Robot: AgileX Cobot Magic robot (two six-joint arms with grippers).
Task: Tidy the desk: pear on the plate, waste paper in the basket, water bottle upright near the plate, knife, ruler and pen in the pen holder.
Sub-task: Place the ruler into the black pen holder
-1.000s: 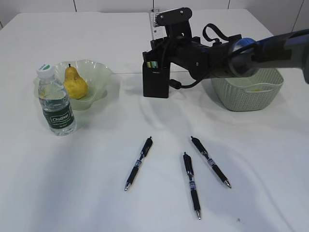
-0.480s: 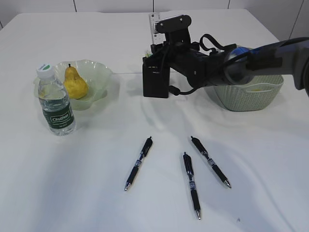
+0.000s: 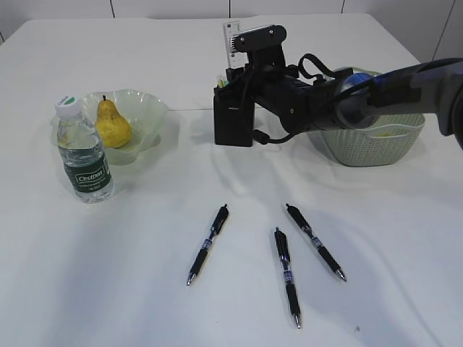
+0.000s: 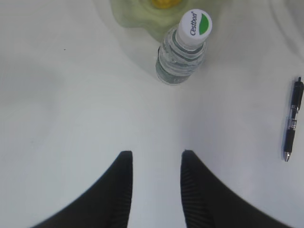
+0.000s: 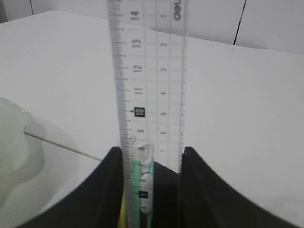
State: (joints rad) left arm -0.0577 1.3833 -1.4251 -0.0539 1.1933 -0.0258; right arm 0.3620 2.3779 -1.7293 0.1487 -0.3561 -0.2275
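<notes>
**Ruler in the holder; three pens outstanding**

Right wrist view shows the right gripper (image 5: 149, 156) with its fingers (image 5: 107, 190) standing either side of the clear ruler (image 5: 149, 71), which rises upright between them. Whether the pads are pressing the ruler's edges or have just let go, I cannot tell. Below the fingertips a green-bodied item, probably the knife (image 5: 142, 185), sits beside the ruler.

In the exterior view the ruler's foot is already inside the black pen holder (image 3: 233, 123), directly beneath the gripper. Judgement: the step in hand is releasing the ruler. Part the fingers fully and lift straight up, so the ruler is not dragged out or the holder tipped.

Behind the right arm sits the basket (image 3: 405, 141). Toward the front, well apart from the gripper, lie three pens (image 3: 207, 243), unobstructed.

The left gripper (image 4: 154, 159) hovers with fingers spread and empty; ahead of it stands the water bottle (image 4: 183, 50), upright, just beside the plate (image 3: 155, 116) carrying the pear (image 3: 112, 124).
</notes>
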